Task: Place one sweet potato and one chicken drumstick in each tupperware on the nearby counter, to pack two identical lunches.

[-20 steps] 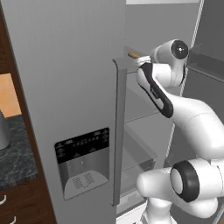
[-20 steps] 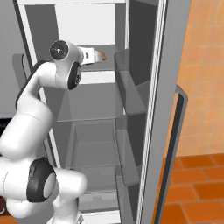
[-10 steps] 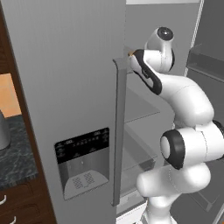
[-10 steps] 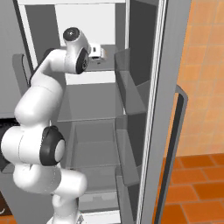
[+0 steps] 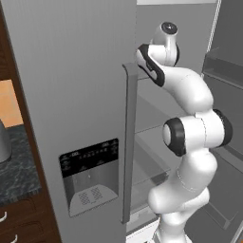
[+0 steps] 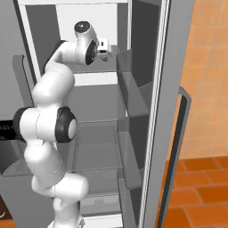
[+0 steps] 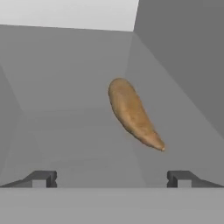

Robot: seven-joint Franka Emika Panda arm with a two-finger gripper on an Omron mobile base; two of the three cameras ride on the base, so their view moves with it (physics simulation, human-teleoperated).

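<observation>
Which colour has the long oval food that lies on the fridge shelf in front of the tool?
Tan-orange brown: the sweet potato, seen best in the hand view.

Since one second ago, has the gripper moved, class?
Yes. The gripper has pushed deeper into the fridge's top shelf, toward the sweet potato, clear of the fixed door bins.

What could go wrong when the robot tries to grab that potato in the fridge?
1. The sweet potato lies slanted and right of the middle between the open end effector tips, so closing now might clip its thin end and roll it away.
2. The fridge wall is close on the right, so a tip could bump it.
3. The arm reaches in high past the door shelves and might knock them.
</observation>
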